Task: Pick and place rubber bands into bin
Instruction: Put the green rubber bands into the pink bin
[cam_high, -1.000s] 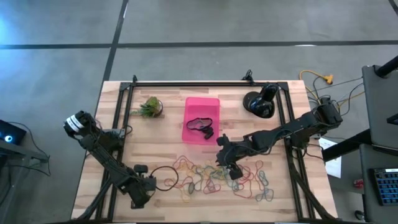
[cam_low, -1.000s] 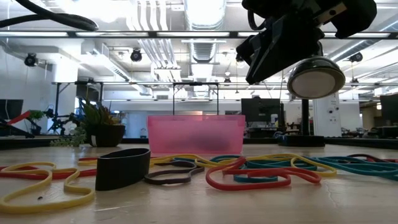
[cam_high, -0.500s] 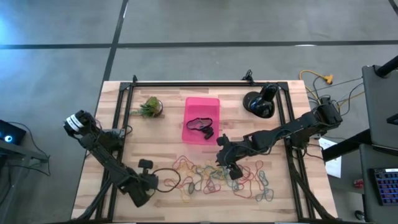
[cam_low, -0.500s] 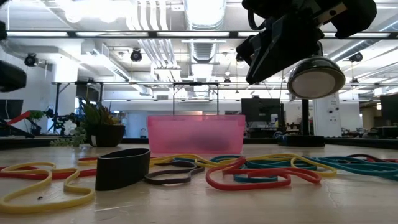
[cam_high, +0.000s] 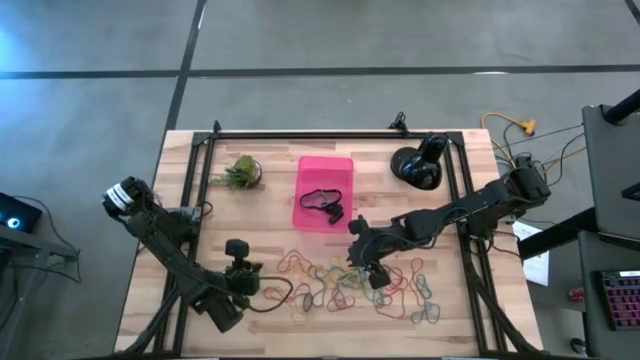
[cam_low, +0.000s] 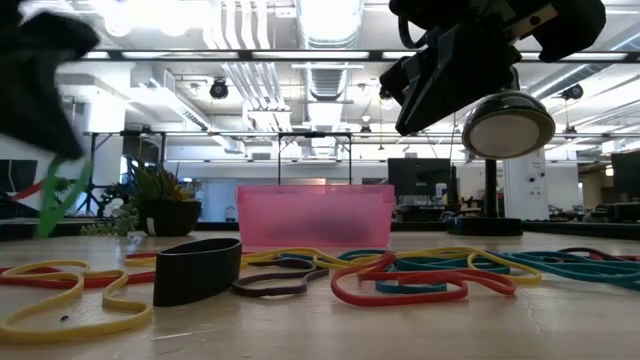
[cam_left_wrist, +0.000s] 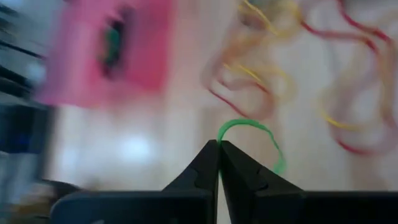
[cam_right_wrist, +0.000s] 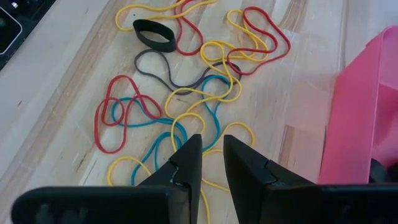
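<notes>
Many rubber bands (cam_high: 350, 285) in red, yellow, blue and black lie tangled on the wooden table near its front; the right wrist view shows them up close (cam_right_wrist: 180, 93). The pink bin (cam_high: 325, 192) stands behind them with a dark band inside. At the front left, my left gripper (cam_high: 250, 285) is shut on a green rubber band (cam_left_wrist: 249, 134), which shows in the low view as a green strip (cam_low: 55, 200) under the gripper (cam_low: 68, 150). My right gripper (cam_high: 375, 278) hovers over the pile, its fingers (cam_right_wrist: 211, 155) slightly apart with nothing between them. My left gripper pinches one spot of the green band's loop (cam_left_wrist: 222, 138) between its two fingertips. The fingers slant down toward the table. The rest of the loop hangs slack below them (cam_low: 50, 215). Whether its lower end lies on the table I cannot tell.
A small potted plant (cam_high: 240, 172) stands left of the bin and a round black object (cam_high: 418, 165) right of it. Black frame rails (cam_high: 330, 133) run along the table's far edge and sides. Bare wood lies between my left gripper and the bin.
My left gripper has risen from the table and rolled its wrist, holding the green band. The band now hangs from the fingers and shows at the left of the low view. My right arm has kept still.
</notes>
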